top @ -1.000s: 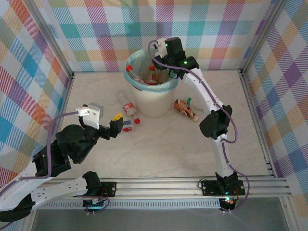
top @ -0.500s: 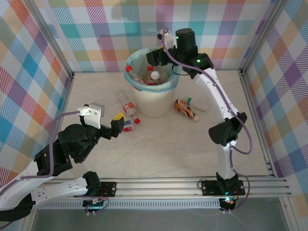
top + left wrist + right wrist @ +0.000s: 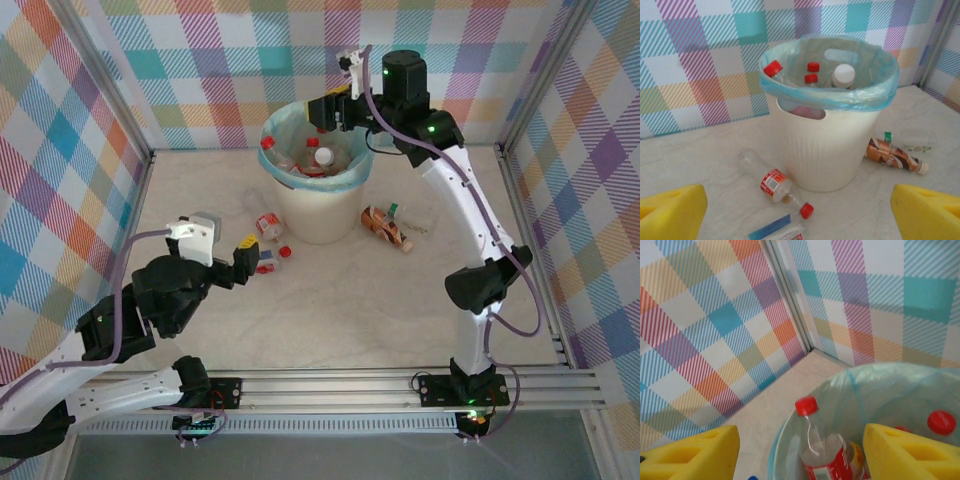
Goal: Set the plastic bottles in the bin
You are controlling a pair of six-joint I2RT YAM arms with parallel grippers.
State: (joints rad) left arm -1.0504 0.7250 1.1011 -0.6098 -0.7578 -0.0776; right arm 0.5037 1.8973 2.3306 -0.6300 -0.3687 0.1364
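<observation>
At the far middle of the surface [image 3: 340, 300] stands the bin [image 3: 318, 210], with a blue bag [image 3: 875, 92] folded over its rim. Several bottles [image 3: 844, 76] sit inside it, red caps and one white cap showing at the mouth. The right hand [image 3: 322, 110] hangs above the bin's far rim. Its yellow pads [image 3: 690, 452] are wide apart with nothing between them, and below them a red-capped bottle [image 3: 822, 450] leans in the bag. Four more bottles lie on the surface. A red-label bottle [image 3: 771, 181] lies just beside the bin's left foot, with a blue-label bottle [image 3: 772, 227] nearer than it. To the right of the bin lies a brown bottle [image 3: 892, 157], with a clear bottle [image 3: 910, 142] just beyond it. The left hand [image 3: 243, 246] hovers left of the blue-label bottle, near and left of the bin, its fingers spread wide and empty.
</observation>
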